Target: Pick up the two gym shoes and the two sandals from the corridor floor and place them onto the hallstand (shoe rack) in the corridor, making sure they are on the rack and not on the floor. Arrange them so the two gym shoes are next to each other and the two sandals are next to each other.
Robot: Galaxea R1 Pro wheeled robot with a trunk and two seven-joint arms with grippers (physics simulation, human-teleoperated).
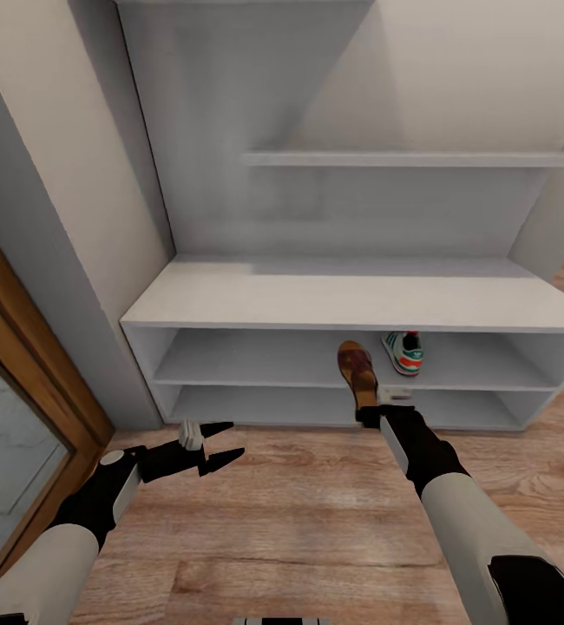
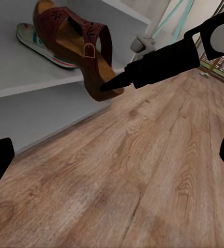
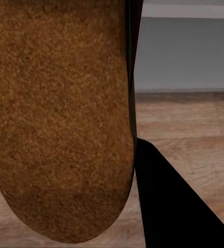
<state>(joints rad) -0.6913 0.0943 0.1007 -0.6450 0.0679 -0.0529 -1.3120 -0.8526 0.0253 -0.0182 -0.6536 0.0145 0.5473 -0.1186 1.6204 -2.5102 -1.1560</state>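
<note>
Both arms: pale grey-white forearm shells, matte black wrist sections toward the hallstand [image 1: 334, 299]. Left tool [image 1: 230, 441]: black, two tapered pointed fingers, small light-grey block mounted on top. Right tool [image 1: 367, 415]: black, light-grey block and pale side panel at its wrist

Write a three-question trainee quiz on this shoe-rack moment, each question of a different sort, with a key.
1. True or false: the right gripper grips a sandal by its heel end.
2. The gym shoe lies on: A) the floor; B) the hallstand bench top; C) its upper open shelf.
3. Fill in: the left gripper is ____ and holds nothing.

Key: 1 true; 2 C; 3 open.
</note>
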